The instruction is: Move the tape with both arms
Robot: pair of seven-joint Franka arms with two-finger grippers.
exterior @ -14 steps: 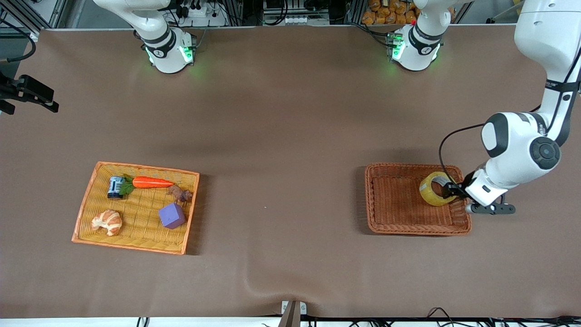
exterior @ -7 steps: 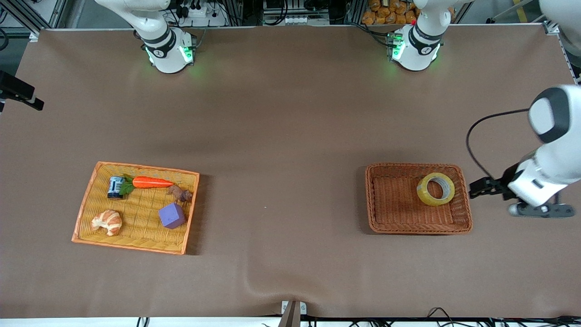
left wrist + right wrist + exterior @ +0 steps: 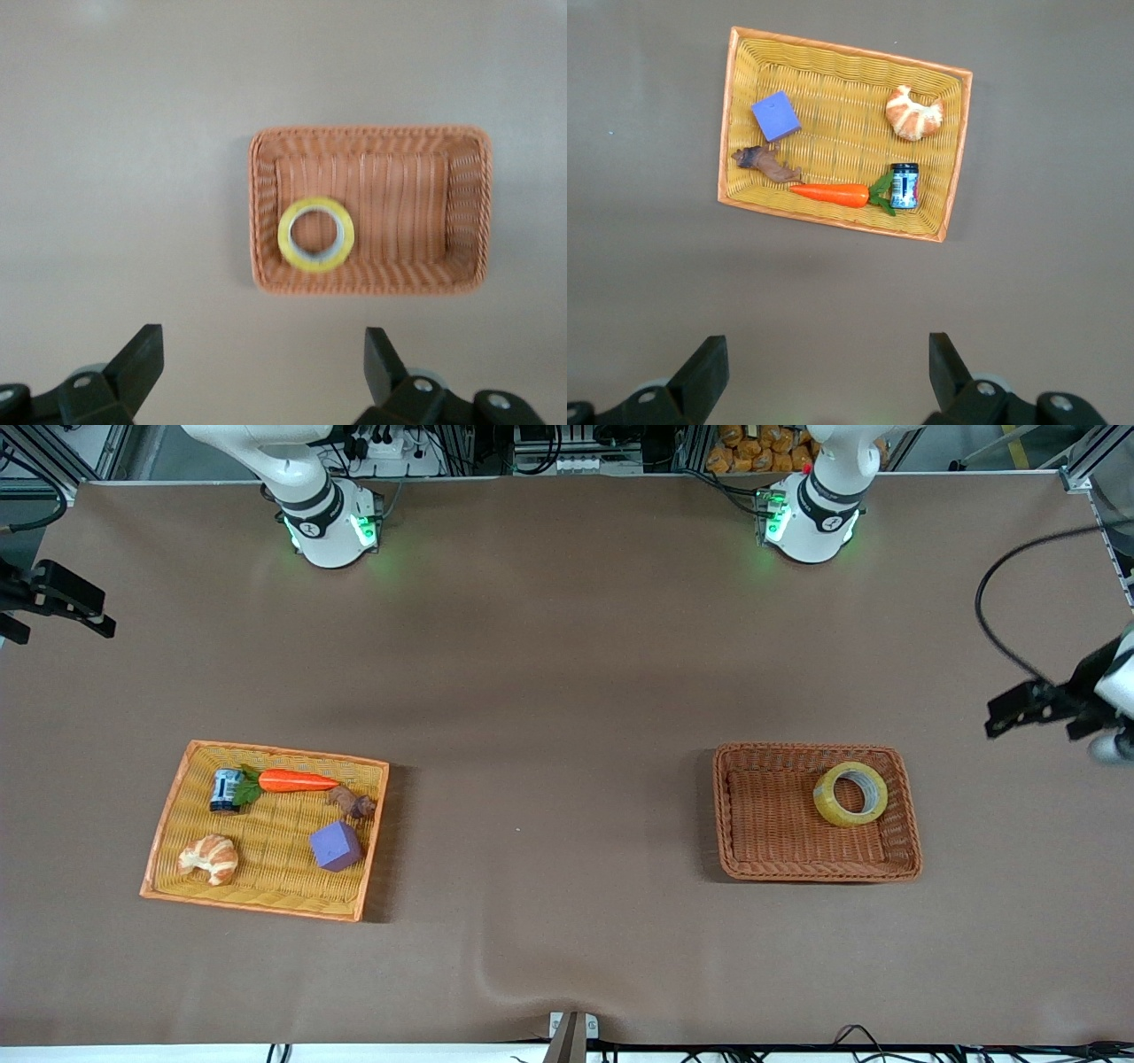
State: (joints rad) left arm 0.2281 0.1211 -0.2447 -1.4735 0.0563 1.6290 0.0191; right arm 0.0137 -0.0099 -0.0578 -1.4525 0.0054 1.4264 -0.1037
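Observation:
The tape [image 3: 850, 794], a yellowish ring with a pale core, lies flat in the brown wicker basket [image 3: 771, 815], at the corner toward the left arm's end. My left gripper [image 3: 1001, 716] is open and empty, raised over the bare table past the basket's end. In the left wrist view the tape [image 3: 316, 234] lies in the basket [image 3: 407, 204], well clear of the open gripper [image 3: 263, 354]. My right gripper [image 3: 84, 613] waits, open and empty, high at the right arm's end of the table; the right wrist view shows it [image 3: 828, 359] over bare table.
A yellow wicker tray [image 3: 177, 815] toward the right arm's end holds a carrot [image 3: 297, 780], a croissant [image 3: 209, 857], a purple cube [image 3: 335, 846], a small can [image 3: 225, 789] and a brown toy animal [image 3: 353, 803]. Brown cloth lies between tray and basket.
My left gripper let go of the tape, which now lies flat in the basket. The gripper drew up and away toward the table's end. The right arm barely moved.

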